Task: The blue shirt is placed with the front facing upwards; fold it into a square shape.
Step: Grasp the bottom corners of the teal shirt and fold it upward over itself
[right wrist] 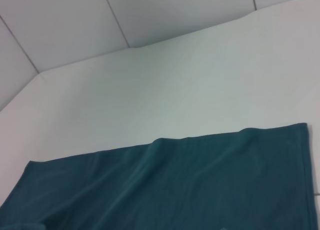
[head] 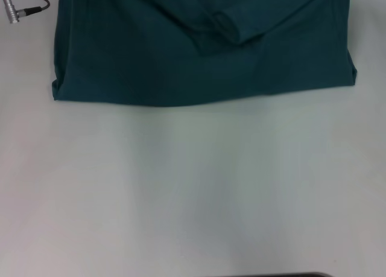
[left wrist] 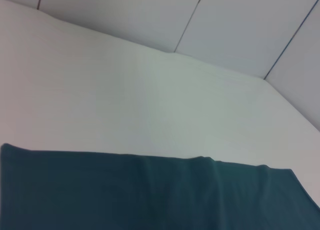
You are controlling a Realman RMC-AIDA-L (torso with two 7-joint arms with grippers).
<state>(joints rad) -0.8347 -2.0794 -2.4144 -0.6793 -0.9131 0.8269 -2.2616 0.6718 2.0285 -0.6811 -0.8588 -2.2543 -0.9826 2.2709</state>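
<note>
Bare white table (head: pixel 193 192) lies nearest, blue shirt (head: pixel 181 60) folded beyond; neither pincer's grip can be told.

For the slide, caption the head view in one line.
Blue shirt lies partly folded on the white table, plain teal side up, no jaws in view.

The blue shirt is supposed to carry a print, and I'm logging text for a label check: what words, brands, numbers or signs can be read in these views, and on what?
None can be read.
The blue shirt shows only plain teal fabric with folds in the head view and both wrist views; no lettering or tag shows.
The white table bears no markings.
</note>
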